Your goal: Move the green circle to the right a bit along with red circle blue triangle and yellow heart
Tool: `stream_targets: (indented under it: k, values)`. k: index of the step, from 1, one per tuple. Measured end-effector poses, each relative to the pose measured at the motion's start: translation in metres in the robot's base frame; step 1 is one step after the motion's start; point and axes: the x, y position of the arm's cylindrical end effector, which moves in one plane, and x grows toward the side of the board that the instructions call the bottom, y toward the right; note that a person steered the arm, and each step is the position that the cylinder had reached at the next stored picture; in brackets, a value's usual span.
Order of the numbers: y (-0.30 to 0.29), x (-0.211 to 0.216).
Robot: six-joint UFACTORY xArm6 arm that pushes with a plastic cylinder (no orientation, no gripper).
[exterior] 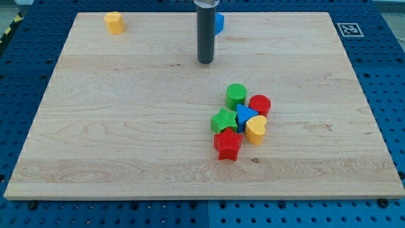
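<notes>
The green circle (236,95) stands at the top of a tight cluster right of the board's middle. The red circle (260,104) is just to its lower right. The blue triangle (245,116) sits below them, and the yellow heart (256,129) touches the triangle's lower right. My tip (205,61) is above and to the left of the cluster, well apart from the green circle, touching no block.
A green star-like block (224,120) and a red star-like block (228,145) lie on the cluster's left and bottom. A yellow block (114,22) sits near the top left. A blue block (219,23) shows partly behind the rod. The wooden board (114,126) lies on a blue pegboard.
</notes>
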Motion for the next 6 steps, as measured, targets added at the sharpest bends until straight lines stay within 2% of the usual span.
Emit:
stream_targets:
  k: [1, 3, 6]
  values:
    - [-0.022, 0.009]
    - [0.006, 0.098]
    - [0.067, 0.125]
